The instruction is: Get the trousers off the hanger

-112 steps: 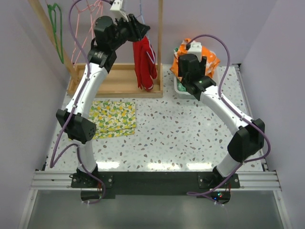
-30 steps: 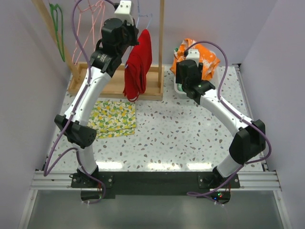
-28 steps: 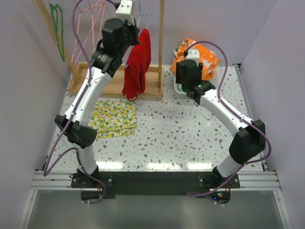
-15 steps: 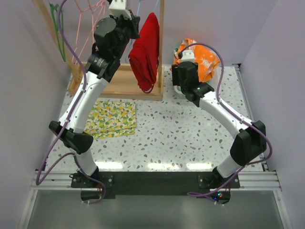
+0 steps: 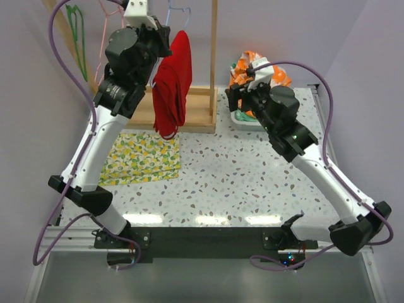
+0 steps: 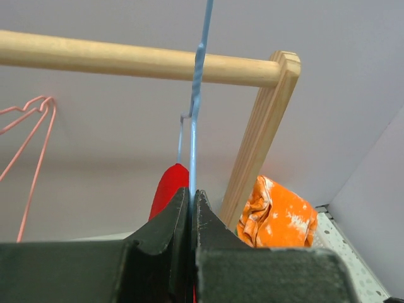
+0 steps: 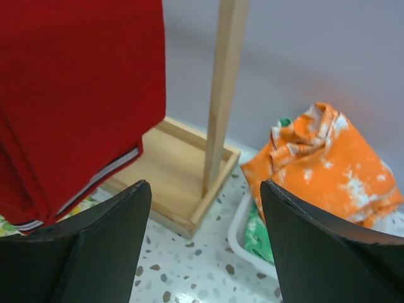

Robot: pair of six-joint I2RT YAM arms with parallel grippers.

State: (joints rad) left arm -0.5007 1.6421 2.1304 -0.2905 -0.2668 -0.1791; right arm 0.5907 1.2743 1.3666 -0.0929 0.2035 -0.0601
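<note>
From above, the red trousers hang over the tabletop's far edge, so the right gripper should grasp low cloth and pull sideways; the left wrist view shows the left gripper clamped on the hanger's wire; the right wrist view shows jaws wide and empty.

The plain red cloth trousers have a pale hem stripe, seemingly white and grey. The crumpled orange cloth trousers are blotched with white; the green cloth trousers carry small white marks. The thin wire hanger is light blue. The flat yellow cloth bears lemons and green leaves. The terrazzo table is white, flecked grey-brown.
</note>
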